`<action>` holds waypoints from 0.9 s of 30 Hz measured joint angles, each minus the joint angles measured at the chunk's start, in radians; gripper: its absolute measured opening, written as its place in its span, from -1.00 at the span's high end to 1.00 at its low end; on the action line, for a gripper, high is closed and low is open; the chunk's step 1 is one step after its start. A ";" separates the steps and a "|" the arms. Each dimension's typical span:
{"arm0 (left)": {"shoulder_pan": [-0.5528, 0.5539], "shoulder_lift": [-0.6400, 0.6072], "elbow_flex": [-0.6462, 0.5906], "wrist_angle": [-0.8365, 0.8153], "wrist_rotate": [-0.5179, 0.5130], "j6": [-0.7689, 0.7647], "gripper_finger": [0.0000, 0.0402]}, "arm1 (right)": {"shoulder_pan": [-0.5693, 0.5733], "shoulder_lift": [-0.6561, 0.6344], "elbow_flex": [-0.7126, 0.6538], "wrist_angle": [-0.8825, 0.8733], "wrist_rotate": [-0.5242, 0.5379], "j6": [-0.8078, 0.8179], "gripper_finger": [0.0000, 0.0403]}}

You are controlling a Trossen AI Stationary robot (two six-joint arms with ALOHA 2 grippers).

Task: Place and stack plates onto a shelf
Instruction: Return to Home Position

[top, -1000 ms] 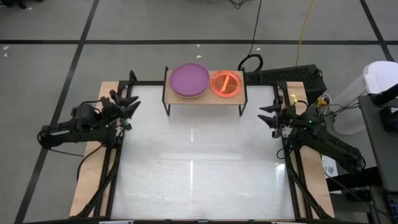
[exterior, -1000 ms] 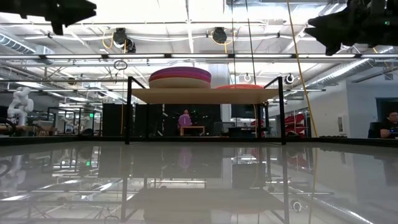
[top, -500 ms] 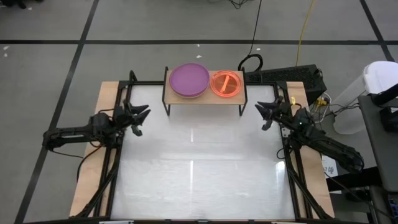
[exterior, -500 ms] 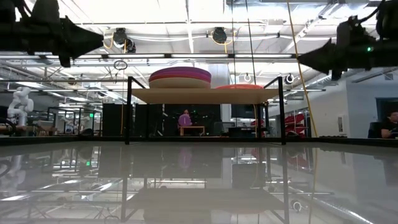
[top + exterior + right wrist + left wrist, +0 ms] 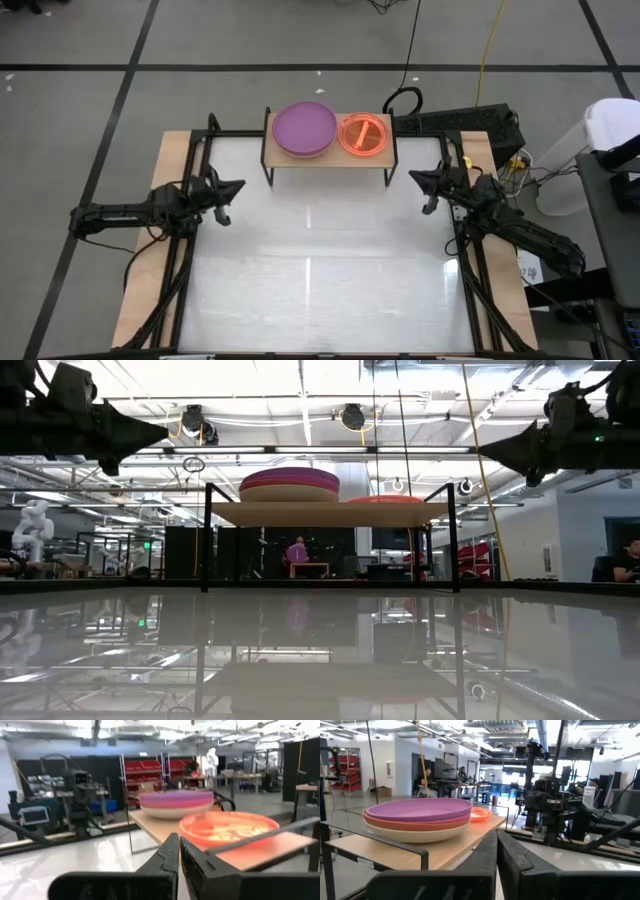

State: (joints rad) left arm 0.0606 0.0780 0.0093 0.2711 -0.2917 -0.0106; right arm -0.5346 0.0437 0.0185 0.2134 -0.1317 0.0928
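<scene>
The light-wood shelf (image 5: pixel 328 158) stands at the table's far edge. On its left half sits a stack of plates (image 5: pixel 305 129) with a purple one on top; the left wrist view shows orange and beige plates (image 5: pixel 417 825) beneath it. An orange plate (image 5: pixel 364 134) lies on the shelf's right half. My left gripper (image 5: pixel 238 187) hovers shut above the table's left side, pointing toward the shelf. My right gripper (image 5: pixel 414 177) hovers shut at the table's right side, just right of the shelf. Neither holds anything.
The white tabletop (image 5: pixel 320 270) lies in front of the shelf, framed by black rails (image 5: pixel 190 170). Cables and a dark box (image 5: pixel 470 122) lie behind the table's far right corner. A white machine (image 5: pixel 600 150) stands to the right of the table.
Both grippers have shut. My left gripper has moved toward the table's right edge and slightly toward the near edge. My right gripper has moved toward the table's left edge and a little toward the far edge, closer to the shelf. The plates have stayed still.
</scene>
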 joint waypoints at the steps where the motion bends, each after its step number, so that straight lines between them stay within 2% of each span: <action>1: 0.000 0.000 0.000 -0.005 0.000 0.001 0.98 | 0.000 0.000 0.000 -0.011 0.003 -0.001 0.99; 10: 0.000 0.000 0.000 -0.151 0.003 -0.053 0.98 | 0.000 0.000 -0.002 -0.079 0.055 0.000 1.00; 14: 0.000 0.000 0.000 -0.170 0.031 -0.075 0.96 | 0.000 0.000 -0.002 -0.076 0.053 0.000 0.99; 27: -0.002 0.010 0.002 -0.221 0.033 -0.100 0.94 | 0.000 0.001 -0.003 -0.128 0.053 0.000 0.99</action>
State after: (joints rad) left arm 0.0586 0.0875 0.0116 0.0502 -0.2585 -0.1108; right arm -0.5350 0.0444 0.0154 0.0852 -0.0788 0.0929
